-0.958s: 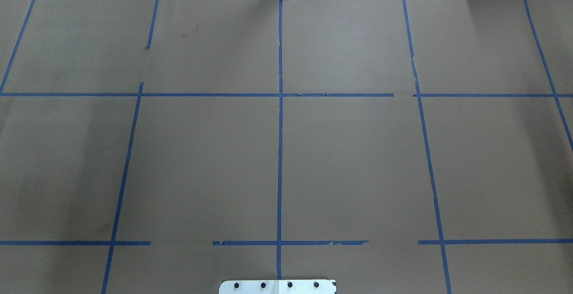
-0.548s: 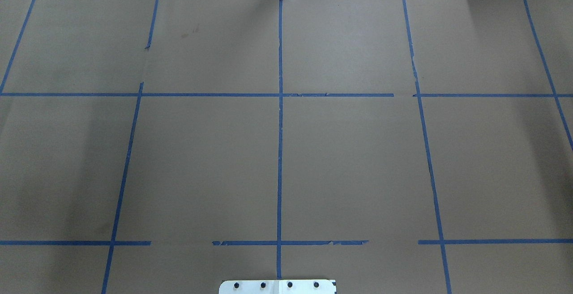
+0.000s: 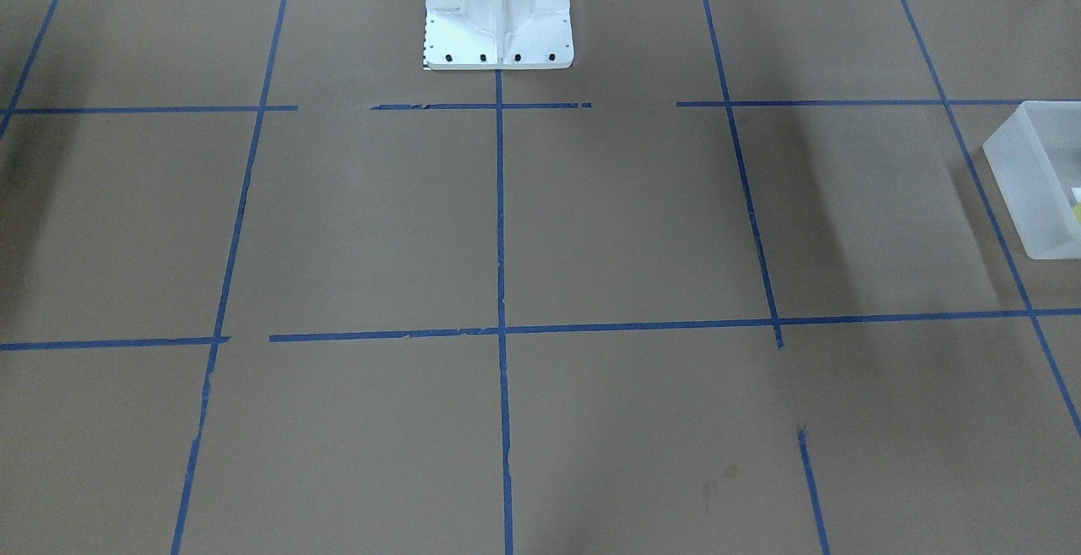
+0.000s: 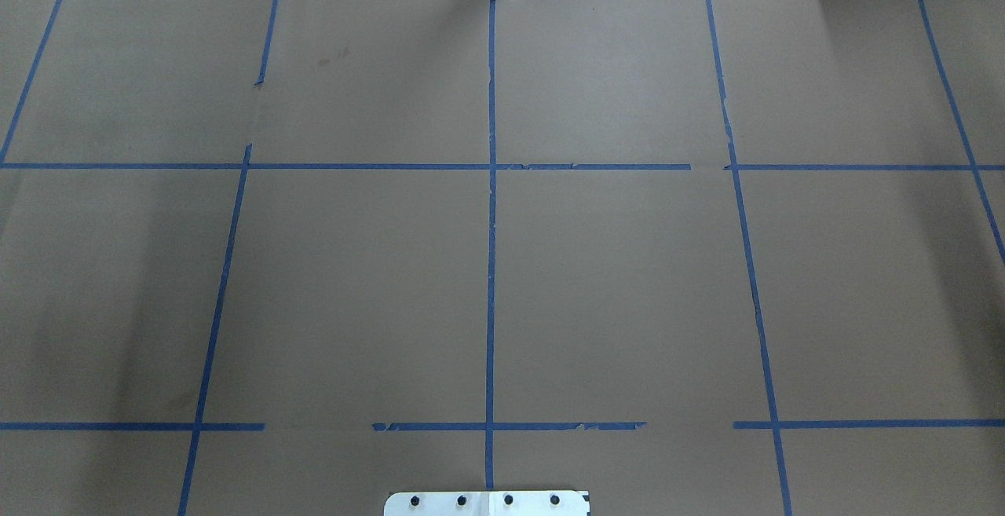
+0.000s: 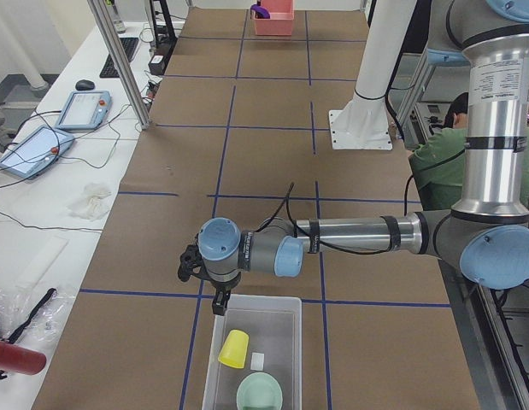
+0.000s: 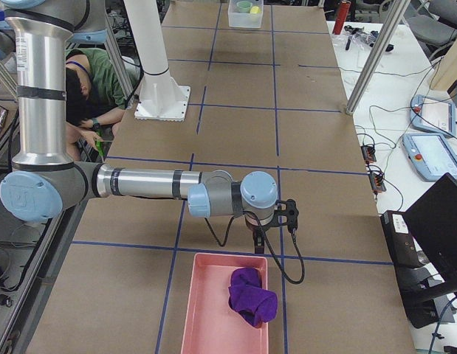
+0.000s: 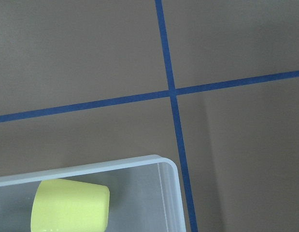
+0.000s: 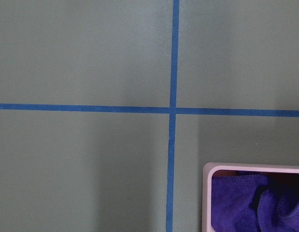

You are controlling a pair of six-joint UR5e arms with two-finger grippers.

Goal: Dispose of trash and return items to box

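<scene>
Jaws on both arms could not be read: the left gripper (image 5: pixel 220 306) and right gripper (image 6: pixel 258 242) showed only from the side cameras. The small yellow tapered plastic cup (image 5: pixel 233 349) lay on its side beside the shallow pale-green bowl (image 5: pixel 259 395) inside the translucent frosted-white rectangular plastic bin (image 5: pixel 264 298). Both looked light, stiff and slick, probably best pinched across a rim.

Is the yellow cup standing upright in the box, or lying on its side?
On its side, inside the box: the left wrist view shows the yellow cup in tapered side profile, not its mouth.
</scene>
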